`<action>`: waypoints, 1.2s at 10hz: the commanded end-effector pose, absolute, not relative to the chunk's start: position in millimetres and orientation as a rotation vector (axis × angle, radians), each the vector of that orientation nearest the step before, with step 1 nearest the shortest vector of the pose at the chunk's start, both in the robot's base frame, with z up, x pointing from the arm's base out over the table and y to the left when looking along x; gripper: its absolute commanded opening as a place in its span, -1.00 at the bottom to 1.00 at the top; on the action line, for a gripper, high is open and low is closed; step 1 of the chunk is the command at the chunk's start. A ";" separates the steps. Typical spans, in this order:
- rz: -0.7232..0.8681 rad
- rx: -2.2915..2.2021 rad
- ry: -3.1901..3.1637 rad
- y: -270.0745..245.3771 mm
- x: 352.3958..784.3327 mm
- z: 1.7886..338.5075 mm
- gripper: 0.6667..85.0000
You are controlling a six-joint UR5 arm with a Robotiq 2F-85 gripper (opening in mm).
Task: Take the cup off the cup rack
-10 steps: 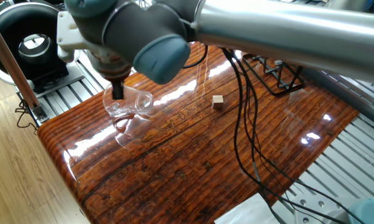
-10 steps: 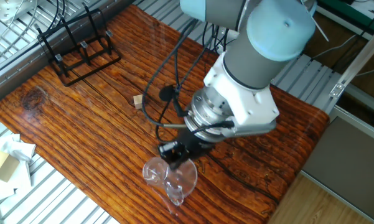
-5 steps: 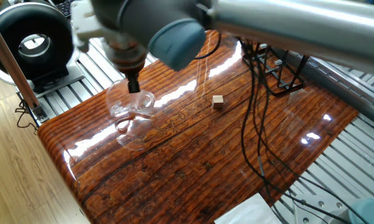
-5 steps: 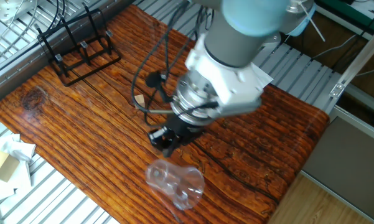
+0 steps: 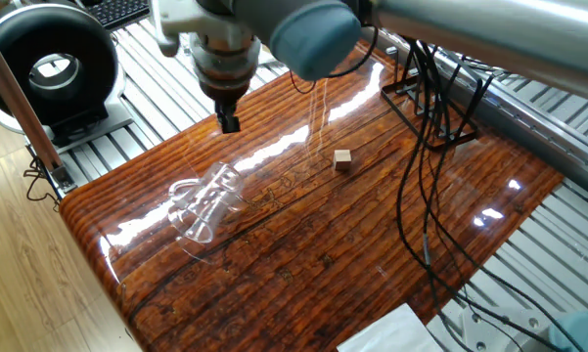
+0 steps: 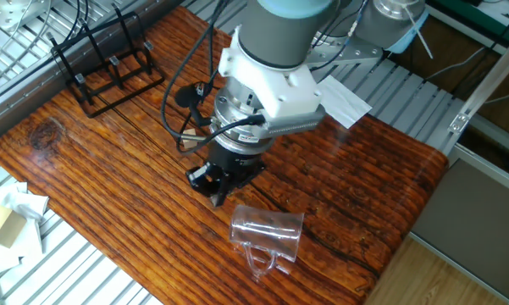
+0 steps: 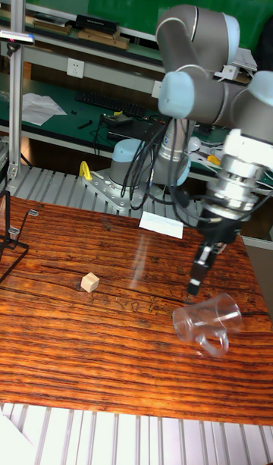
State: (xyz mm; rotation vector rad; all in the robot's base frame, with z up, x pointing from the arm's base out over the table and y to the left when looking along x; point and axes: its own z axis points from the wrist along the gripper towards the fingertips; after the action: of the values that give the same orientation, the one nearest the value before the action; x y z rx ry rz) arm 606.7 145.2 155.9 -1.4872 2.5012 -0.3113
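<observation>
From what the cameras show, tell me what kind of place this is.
Most likely a robotics lab or workshop: the wooden table sits on aluminium rails, a green workbench behind holds a keyboard and cables, and the cup lies as a test prop.

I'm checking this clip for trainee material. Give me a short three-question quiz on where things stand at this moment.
1. True or false: the cup hangs on the cup rack.
2. How does the cup rest? A) upright B) on its side C) upside down
3. Fill in: the gripper is raised above the table, holding ____.

Key: 1 false, it lies on the table far from the rack. 2 B. 3 nothing; the jaws are shut.
</observation>
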 end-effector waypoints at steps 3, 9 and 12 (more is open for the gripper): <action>-0.111 -1.154 2.705 234.7 602.1 176.7 -0.98; -0.061 -0.855 2.747 305.5 585.5 150.7 -0.98; -0.306 -0.909 2.654 281.0 580.6 119.9 -0.98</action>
State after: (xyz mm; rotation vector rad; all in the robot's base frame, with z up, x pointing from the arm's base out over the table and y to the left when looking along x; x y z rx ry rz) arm 590.8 285.9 139.9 -0.9076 2.6972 -0.1996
